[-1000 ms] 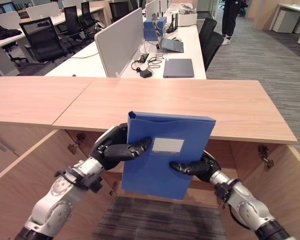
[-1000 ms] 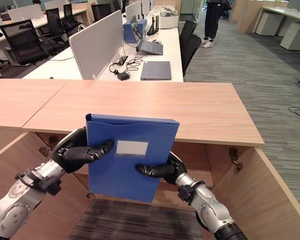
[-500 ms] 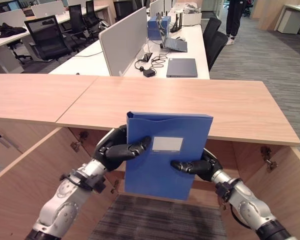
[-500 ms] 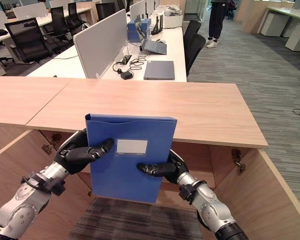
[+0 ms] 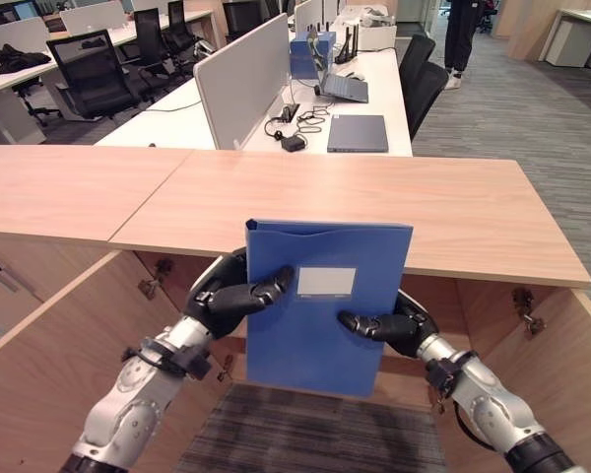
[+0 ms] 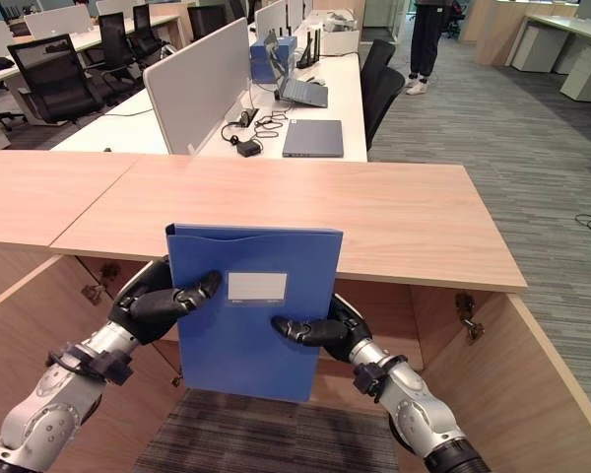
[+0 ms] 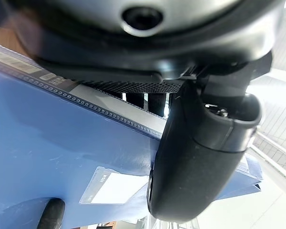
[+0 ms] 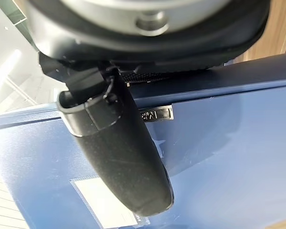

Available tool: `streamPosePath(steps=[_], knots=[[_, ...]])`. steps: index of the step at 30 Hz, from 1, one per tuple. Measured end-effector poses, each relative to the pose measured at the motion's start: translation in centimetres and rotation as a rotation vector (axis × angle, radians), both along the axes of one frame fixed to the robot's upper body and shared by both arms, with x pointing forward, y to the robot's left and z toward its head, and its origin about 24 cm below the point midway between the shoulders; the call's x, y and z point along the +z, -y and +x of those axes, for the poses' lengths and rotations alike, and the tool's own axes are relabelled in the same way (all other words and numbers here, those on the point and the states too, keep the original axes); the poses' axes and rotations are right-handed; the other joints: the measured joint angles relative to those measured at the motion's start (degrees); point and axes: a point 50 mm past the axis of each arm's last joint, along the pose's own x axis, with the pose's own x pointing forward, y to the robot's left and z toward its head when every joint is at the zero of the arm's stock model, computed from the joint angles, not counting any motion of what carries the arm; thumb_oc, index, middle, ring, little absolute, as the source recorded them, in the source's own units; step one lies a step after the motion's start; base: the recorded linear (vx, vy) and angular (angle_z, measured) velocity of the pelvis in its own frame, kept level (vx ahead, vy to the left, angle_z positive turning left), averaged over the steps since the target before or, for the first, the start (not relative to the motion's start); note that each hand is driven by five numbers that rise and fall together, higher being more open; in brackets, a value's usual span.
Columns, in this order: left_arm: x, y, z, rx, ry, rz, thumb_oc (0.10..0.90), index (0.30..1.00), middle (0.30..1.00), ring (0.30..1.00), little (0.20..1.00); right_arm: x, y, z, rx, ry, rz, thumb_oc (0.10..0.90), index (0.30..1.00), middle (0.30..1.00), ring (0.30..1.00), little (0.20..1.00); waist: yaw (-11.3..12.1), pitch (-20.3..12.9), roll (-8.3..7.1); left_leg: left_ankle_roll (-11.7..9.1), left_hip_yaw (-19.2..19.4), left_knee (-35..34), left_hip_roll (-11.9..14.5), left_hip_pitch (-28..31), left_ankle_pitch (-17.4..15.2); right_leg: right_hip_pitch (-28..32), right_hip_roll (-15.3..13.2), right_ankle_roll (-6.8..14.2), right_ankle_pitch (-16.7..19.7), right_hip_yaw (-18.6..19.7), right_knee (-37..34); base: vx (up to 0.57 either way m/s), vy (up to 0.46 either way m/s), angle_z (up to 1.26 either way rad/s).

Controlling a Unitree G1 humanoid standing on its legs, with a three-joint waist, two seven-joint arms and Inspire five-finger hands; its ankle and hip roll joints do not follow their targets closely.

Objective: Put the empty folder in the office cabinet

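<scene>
**Blue folder held upright before the open cabinet**

At the far left of the head views, black office chairs (image 5: 89,74) stand at white desks in the upper corner. Below them runs the light wooden top of the office cabinet (image 5: 473,212), spanning the middle of the frame; its doors stand open at the lower left and lower right, with a grey carpet (image 5: 305,434) showing at the bottom centre.

Coming in from the lower left, the left hand (image 5: 227,296) grips the left edge of the blue folder (image 5: 315,335): its thumb lies curled across the front face and its fingers wrap behind, so it pinches the folder. The left wrist view shows that thumb (image 7: 200,157) pressed onto the blue cover beside a white label (image 7: 114,187).

The folder sits in the centre of the frame, upright, with its front face and label toward the camera. Its top edge overlaps the cabinet's front edge and its lower part hangs before the open compartment.

From the lower right, the right hand (image 6: 320,330) clamps the folder's right edge low down, thumb curled over the front and fingers behind.

Above centre, a grey partition (image 5: 241,84), a laptop (image 5: 357,133) and cables lie on a white desk. At the upper right, a person's legs (image 5: 461,39) stand on the carpet.
</scene>
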Motion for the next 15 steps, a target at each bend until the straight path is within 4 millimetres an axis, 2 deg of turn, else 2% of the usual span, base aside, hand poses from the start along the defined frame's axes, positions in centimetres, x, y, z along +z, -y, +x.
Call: streamPosePath(steps=[12,14,15], knots=[[-0.1,0.0,0.0,0.001,0.000,0.005,0.400,0.300,0.300,0.300,0.300,0.3,0.4,0.1,0.025,0.021,-0.050,0.400,0.300,0.300,0.300,0.300,0.06,0.07,-0.31,0.00,-0.03,0.00,-0.01,-0.03,0.00,0.00,0.00,0.00,0.00,-0.01,0.01,0.00,0.000,0.00],[-0.2,0.0,-0.2,0.006,-0.004,0.002,0.580,0.571,0.571,0.571,0.571,0.5,0.6,0.1,0.048,0.036,-0.089,0.400,0.300,0.300,0.300,0.300,0.08,0.10,-0.40,0.01,-0.03,0.00,-0.03,-0.04,-0.01,0.00,-0.04,0.00,0.00,-0.01,0.00,0.00,0.000,0.00],[-0.5,0.0,-0.4,0.009,-0.013,-0.008,0.800,0.900,0.900,0.900,0.900,0.6,1.0,0.2,0.047,0.047,-0.121,0.400,0.300,0.300,0.300,0.300,0.05,0.13,-0.59,0.01,-0.02,0.00,-0.03,-0.05,-0.02,-0.01,-0.03,0.03,-0.02,-0.01,0.01,0.00,0.000,0.00]])
